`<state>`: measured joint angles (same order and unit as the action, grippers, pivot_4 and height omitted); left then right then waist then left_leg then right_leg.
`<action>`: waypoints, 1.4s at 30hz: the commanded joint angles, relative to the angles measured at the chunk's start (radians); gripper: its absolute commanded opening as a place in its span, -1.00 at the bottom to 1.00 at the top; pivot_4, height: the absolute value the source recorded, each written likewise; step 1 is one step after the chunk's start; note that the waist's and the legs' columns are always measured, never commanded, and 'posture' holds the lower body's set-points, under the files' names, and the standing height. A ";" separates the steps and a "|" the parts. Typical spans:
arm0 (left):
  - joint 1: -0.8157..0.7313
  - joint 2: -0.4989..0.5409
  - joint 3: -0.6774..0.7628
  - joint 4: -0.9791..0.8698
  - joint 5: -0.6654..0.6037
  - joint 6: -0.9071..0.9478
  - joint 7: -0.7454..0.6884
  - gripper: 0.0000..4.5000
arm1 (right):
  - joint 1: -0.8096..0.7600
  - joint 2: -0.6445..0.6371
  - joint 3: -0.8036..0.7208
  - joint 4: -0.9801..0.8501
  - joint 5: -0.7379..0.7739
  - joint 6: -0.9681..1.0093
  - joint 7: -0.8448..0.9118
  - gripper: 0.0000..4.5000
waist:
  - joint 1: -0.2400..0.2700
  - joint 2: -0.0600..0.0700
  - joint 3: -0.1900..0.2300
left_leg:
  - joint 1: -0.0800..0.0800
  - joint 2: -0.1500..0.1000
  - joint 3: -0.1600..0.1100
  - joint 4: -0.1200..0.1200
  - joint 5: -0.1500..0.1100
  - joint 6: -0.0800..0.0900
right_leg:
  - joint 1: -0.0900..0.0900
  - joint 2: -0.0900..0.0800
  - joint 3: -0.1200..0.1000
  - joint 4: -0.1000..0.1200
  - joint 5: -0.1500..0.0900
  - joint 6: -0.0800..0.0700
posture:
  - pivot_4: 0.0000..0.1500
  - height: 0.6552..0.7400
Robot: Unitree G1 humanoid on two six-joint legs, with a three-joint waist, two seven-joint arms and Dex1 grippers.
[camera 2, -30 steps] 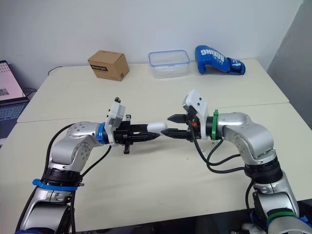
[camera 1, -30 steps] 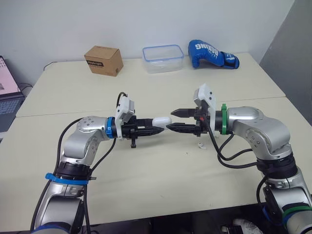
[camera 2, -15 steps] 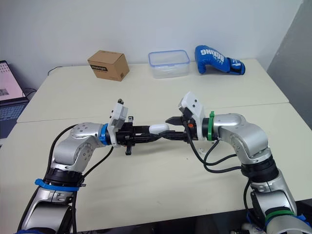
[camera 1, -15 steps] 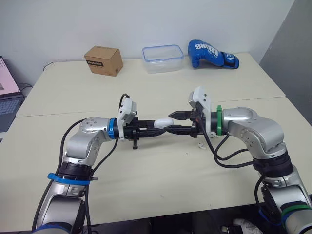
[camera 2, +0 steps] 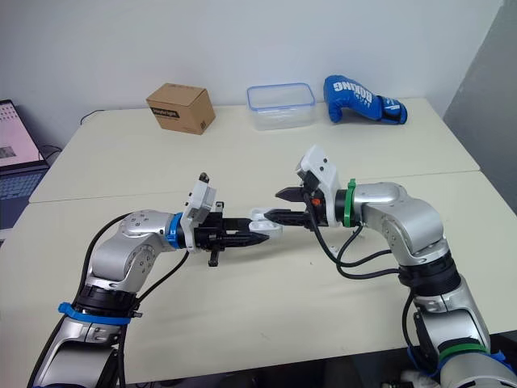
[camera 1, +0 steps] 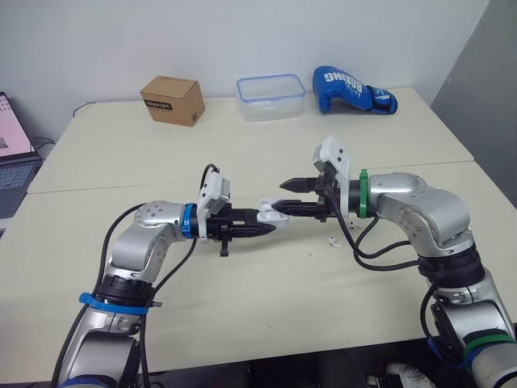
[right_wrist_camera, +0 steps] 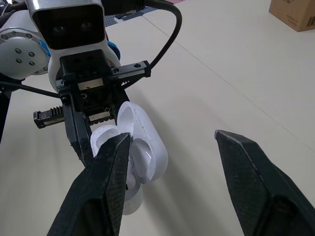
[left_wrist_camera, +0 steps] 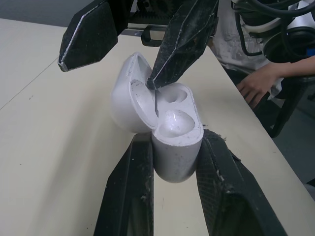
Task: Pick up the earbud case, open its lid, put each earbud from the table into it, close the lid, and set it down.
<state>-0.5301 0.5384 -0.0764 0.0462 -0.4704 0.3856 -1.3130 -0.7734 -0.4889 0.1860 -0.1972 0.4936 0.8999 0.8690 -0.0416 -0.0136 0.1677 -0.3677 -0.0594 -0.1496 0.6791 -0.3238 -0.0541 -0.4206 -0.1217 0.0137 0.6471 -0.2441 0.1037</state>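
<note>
Grasp on the left: left end effector [left_wrist_camera: 176, 141] is clenched on the earbud case [left_wrist_camera: 174, 160], held above the counter [camera 1: 242, 307]. The case's long axis runs along the fingers, its mouth faces up, and the lid [left_wrist_camera: 125, 96] is swung open. Right end effector [camera 1: 279, 196], released, has one fingertip at that mouth. A likely earbud [camera 1: 331, 239] lies on the counter under its wrist, nearer this arm.

**You had the white earbud case [left_wrist_camera: 172, 157] open, clamped in your left gripper [left_wrist_camera: 174, 141].**
It stuck out past the two fingers [left_wrist_camera: 125, 191], lid [left_wrist_camera: 129, 93] tipped back, both wells [left_wrist_camera: 174, 96] empty. One finger tip of your right gripper [camera 1: 279, 196] touched the lid's inner edge. A white earbud [camera 1: 331, 240] lay on the table [camera 1: 242, 307] below the right fingers.
</note>
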 commanded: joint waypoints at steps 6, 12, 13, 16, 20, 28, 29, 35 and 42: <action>-0.069 -0.006 0.038 0.090 0.014 -0.085 0.028 -0.65 | -0.043 -0.121 -0.064 -0.078 0.074 0.041 0.080 0.25 | 0.004 0.000 0.000 | 0.000 0.000 0.000 0.000 0.000 0.000 | 0.000 0.000 0.000 0.000 0.000 0.000 | 1.00 0.78; -0.151 -0.011 0.037 0.220 0.030 -0.151 0.001 -0.65 | 0.019 -0.279 0.017 -0.050 -0.038 -0.005 0.101 0.25 | 0.009 0.000 0.000 | 0.000 0.000 0.001 0.000 0.000 0.000 | 0.000 0.000 -0.001 -0.001 0.000 0.000 | 1.00 0.78; -0.167 -0.016 0.035 0.248 0.035 -0.162 -0.004 -0.65 | 0.038 -0.296 0.032 -0.042 -0.061 -0.030 0.109 0.25 | 0.009 0.000 0.000 | 0.000 0.000 0.001 0.000 0.000 0.000 | 0.000 0.000 0.000 -0.001 0.000 0.000 | 1.00 0.78; -0.204 -0.033 0.024 0.319 0.054 -0.202 -0.022 -0.65 | 0.081 -0.320 0.073 -0.009 -0.126 -0.104 0.120 0.25 | 0.008 0.000 0.000 | 0.000 0.000 0.001 0.000 0.000 0.000 | 0.000 0.000 0.000 0.000 0.000 0.000 | 1.00 0.78; -0.229 -0.060 0.015 0.352 0.061 -0.218 -0.038 -0.65 | 0.112 -0.321 0.113 0.053 -0.200 -0.166 0.120 0.25 | 0.007 0.000 0.000 | 0.000 0.000 0.002 0.000 0.000 0.000 | 0.000 0.000 0.000 0.000 0.000 0.000 | 1.00 0.78; -0.230 -0.070 0.014 0.337 0.070 -0.212 -0.046 -0.65 | 0.153 -0.318 0.144 0.124 -0.265 -0.226 0.166 0.25 | 0.007 0.000 0.000 | 0.000 0.000 0.001 0.000 0.000 0.000 | 0.000 0.000 0.000 0.000 0.000 0.000 | 1.00 0.78; -0.229 -0.069 0.014 0.335 0.071 -0.210 -0.046 -0.65 | 0.161 -0.320 0.146 0.127 -0.270 -0.233 0.171 0.25 | 0.007 0.000 0.000 | 0.000 0.000 0.001 0.000 0.000 0.000 | 0.000 0.000 0.000 0.000 0.000 0.000 | 1.00 0.78; -0.221 -0.063 0.011 0.319 0.074 -0.202 -0.046 -0.65 | 0.196 -0.312 0.149 0.134 -0.301 -0.257 0.191 0.25 | 0.007 0.000 0.000 | 0.000 0.000 0.001 0.000 0.000 0.000 | 0.000 0.000 0.000 -0.001 0.000 0.000 | 1.00 0.78; -0.216 -0.060 0.004 0.309 0.084 -0.204 -0.049 -0.65 | 0.214 -0.288 0.162 0.140 -0.334 -0.267 0.189 0.25 | 0.008 0.000 0.000 | 0.000 0.000 0.001 0.000 0.000 0.000 | 0.000 0.000 0.000 -0.001 0.000 0.000 | 1.00 0.78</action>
<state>-0.7402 0.4700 -0.0767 0.3942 -0.3856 0.1887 -1.3553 -0.5624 -0.7790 0.3513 -0.0441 0.1736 0.6475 1.0513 -0.0339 -0.0138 0.1676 -0.3677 -0.0595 -0.1483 0.6796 -0.3238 -0.0542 -0.4203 -0.1218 0.0135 0.6465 -0.2441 0.1039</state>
